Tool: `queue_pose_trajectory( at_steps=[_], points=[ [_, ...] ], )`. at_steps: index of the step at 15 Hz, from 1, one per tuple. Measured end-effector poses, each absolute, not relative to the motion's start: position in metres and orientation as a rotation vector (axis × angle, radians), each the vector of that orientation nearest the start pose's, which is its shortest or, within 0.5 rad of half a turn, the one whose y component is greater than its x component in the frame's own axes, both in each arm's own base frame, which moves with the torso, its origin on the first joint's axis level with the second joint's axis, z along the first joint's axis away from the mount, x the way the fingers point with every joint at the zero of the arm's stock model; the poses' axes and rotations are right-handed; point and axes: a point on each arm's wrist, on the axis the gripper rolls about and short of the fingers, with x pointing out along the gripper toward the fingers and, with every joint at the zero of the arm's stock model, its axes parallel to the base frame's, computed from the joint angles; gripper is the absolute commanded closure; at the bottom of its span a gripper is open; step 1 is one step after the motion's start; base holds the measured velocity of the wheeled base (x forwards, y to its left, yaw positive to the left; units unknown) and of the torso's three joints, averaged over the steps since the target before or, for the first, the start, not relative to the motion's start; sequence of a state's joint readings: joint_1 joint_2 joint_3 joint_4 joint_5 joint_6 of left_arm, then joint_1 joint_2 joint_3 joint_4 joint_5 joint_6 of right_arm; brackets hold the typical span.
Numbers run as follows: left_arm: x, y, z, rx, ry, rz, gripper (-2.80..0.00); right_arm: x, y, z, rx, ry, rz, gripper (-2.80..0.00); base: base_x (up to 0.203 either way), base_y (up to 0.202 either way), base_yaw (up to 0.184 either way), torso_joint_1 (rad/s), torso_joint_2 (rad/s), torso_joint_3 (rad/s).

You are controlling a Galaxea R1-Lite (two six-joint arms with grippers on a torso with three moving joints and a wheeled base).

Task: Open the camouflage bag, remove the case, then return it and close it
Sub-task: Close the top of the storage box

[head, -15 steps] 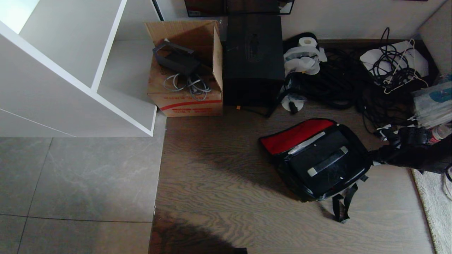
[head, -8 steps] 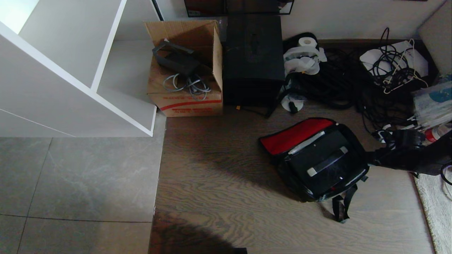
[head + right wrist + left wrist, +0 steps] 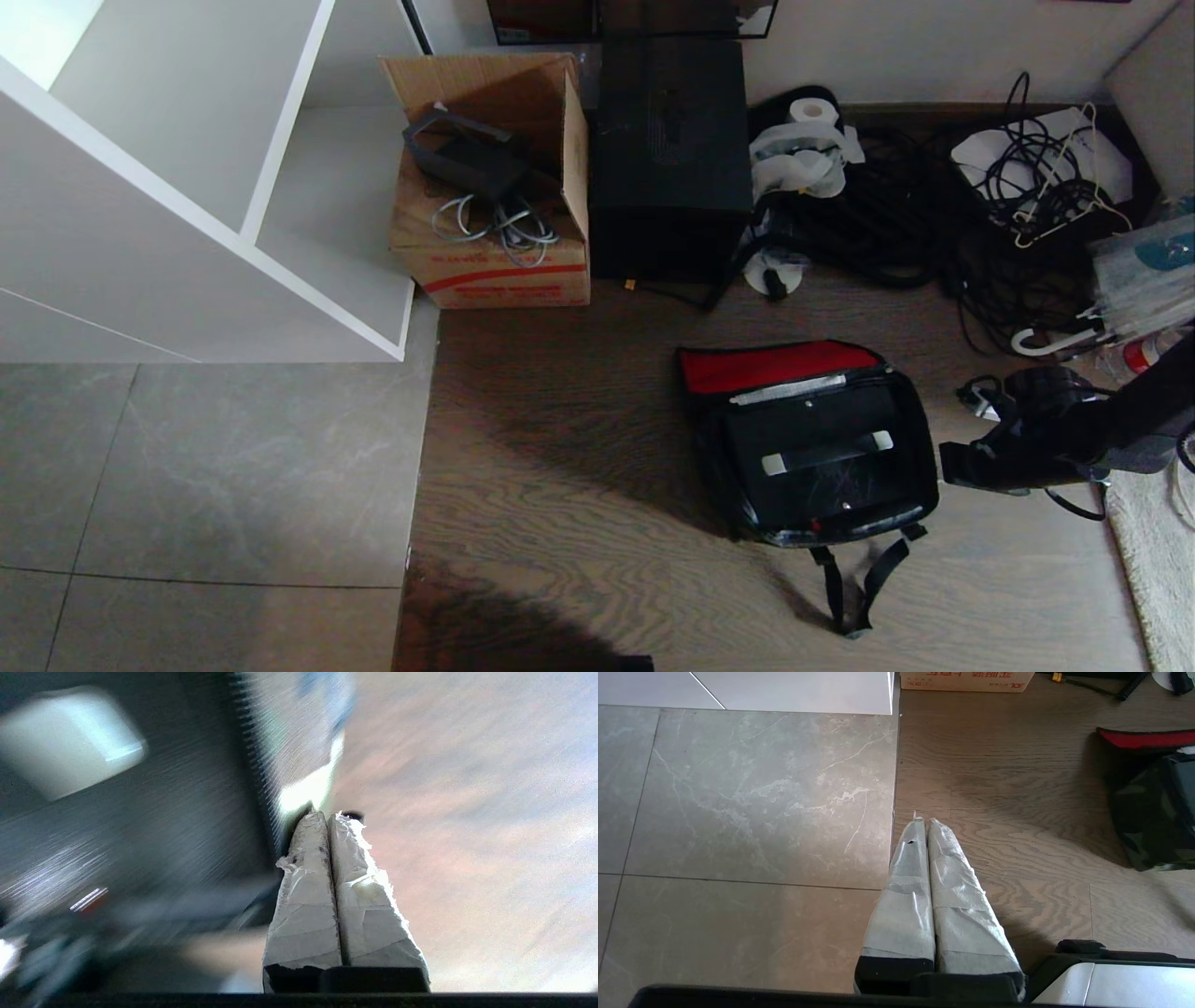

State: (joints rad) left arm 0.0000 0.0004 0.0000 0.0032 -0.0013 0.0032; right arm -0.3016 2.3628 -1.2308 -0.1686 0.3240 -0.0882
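The camouflage bag (image 3: 728, 485) lies open on the wood floor, its red-lined lid (image 3: 770, 364) folded back. Inside it lies the case (image 3: 822, 471), flat and black, with its silver-ended handle (image 3: 826, 452) up. My right gripper (image 3: 945, 464) is shut, its taped tips right at the bag's right side. In the right wrist view this gripper (image 3: 328, 814) ends at the bag's edge beside a white clip (image 3: 308, 795); nothing shows between the fingers. My left gripper (image 3: 923, 820) hangs shut and empty over the floor, left of the bag (image 3: 1153, 812).
Behind the bag, along the wall, stand a cardboard box (image 3: 495, 177), a tall black box (image 3: 670, 149), white tape rolls (image 3: 805, 149) and tangled cables (image 3: 1027, 196). A white shelf unit (image 3: 187, 187) fills the left. A pale rug (image 3: 1153, 551) lies at the right.
My right gripper moved left and toward me along the bag's right side. The bag swung round with it and now lies square to me, its strap nearer me.
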Motion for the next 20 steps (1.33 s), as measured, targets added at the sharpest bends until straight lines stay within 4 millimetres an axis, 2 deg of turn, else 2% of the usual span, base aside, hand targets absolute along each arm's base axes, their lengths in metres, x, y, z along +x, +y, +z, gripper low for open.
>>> queue_pose_trajectory(
  at_steps=[2,4,6,9,11,13,16,18,20],
  points=[
    [-0.023,0.000,0.075,0.003,0.003,-0.002,0.00,0.376,-0.088,0.017,0.265,0.977,0.085,0.00,0.000,0.000,0.000,0.000,0.00,0.000],
    [-0.023,0.000,0.075,0.003,0.003,-0.001,0.00,0.355,-0.071,0.031,0.275,1.017,0.106,0.00,0.000,0.000,0.000,0.000,0.00,0.000],
    [-0.023,0.000,0.075,0.003,0.004,-0.001,0.00,0.357,-0.066,0.048,0.255,0.973,0.121,0.00,0.000,0.000,0.000,0.000,0.00,0.000],
    [-0.023,0.000,0.075,0.003,0.003,-0.002,0.00,0.379,-0.088,0.082,0.244,0.817,0.112,0.00,0.000,0.000,0.000,0.000,0.00,0.000],
    [-0.023,0.000,0.075,0.003,0.004,-0.002,0.00,0.389,-0.115,0.099,0.227,0.721,0.091,0.00,0.000,0.000,0.000,0.000,0.00,0.000],
    [-0.023,0.000,0.075,0.003,0.003,-0.001,0.00,0.392,-0.140,0.098,0.146,0.692,0.073,0.00,0.000,0.000,0.000,0.000,0.00,0.000],
    [-0.023,0.000,0.075,0.003,0.004,-0.002,0.00,0.395,-0.164,0.076,-0.034,0.709,0.047,0.00,0.000,0.000,0.000,0.000,0.00,0.000],
    [-0.023,0.000,0.075,0.003,0.004,-0.002,0.00,0.402,-0.166,0.060,-0.042,0.717,0.007,0.00,0.000,0.000,0.000,0.000,0.00,0.000],
    [-0.023,0.000,0.075,0.003,0.003,-0.001,0.00,0.409,-0.159,0.041,-0.027,0.744,-0.003,0.00,0.000,0.000,0.000,0.000,0.00,0.000]
  ],
)
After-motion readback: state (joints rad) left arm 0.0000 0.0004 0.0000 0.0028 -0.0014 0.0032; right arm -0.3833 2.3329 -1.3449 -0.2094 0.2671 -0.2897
